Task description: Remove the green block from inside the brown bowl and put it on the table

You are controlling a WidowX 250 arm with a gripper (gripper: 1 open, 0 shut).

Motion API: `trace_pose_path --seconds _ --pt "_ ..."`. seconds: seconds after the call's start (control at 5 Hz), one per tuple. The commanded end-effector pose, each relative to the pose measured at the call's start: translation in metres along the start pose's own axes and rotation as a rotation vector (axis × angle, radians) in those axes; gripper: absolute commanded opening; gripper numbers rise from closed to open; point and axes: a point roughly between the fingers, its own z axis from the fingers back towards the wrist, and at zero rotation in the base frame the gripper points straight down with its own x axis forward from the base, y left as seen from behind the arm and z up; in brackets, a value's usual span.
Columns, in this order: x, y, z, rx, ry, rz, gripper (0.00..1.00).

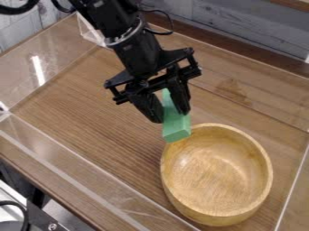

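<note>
Gripper state: the gripper [165,106] is clamping the green block [176,124] between its two dark fingers [150,106]; the jaws are standing closed on the block's upper part.

Block location: the green block is hanging in the air, out of the brown bowl [221,174], just beyond the bowl's upper-left rim. Its lower end is sitting close above the rim edge as this view shows it; whether it is touching the rim cannot be told.

Block attitude: the bar is hanging tilted, long axis running down and slightly rightward.

Bowl condition: the bowl is resting upright on the table [85,108], and its interior is showing only bare wood grain.

Handling, weight: the block is looking small and light; the fingers are carrying it without visible sag.

Handling, stiffness: it is appearing rigid, so a firm pinch should not deform it.

Handling, surface: the smooth matte faces are likely offering moderate friction, but the bar could pivot in an end grip.

Grip point: holding across the narrow faces near mid-length would reduce swinging; the present hold is sitting toward the top end.

Task progress: removal is appearing done; placement on the table is not yet done.

Risk: releasing above the rim could send the block back into the bowl.
</note>
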Motion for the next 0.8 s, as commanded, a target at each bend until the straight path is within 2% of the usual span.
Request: trace_pose_path --seconds 0.0,0.6 --pt "0.0038 -0.0032 0.0056 -0.02 -0.019 -0.03 0.0" --pt "0.0038 -0.0043 0.0056 -0.043 0.003 -0.071 0.0"
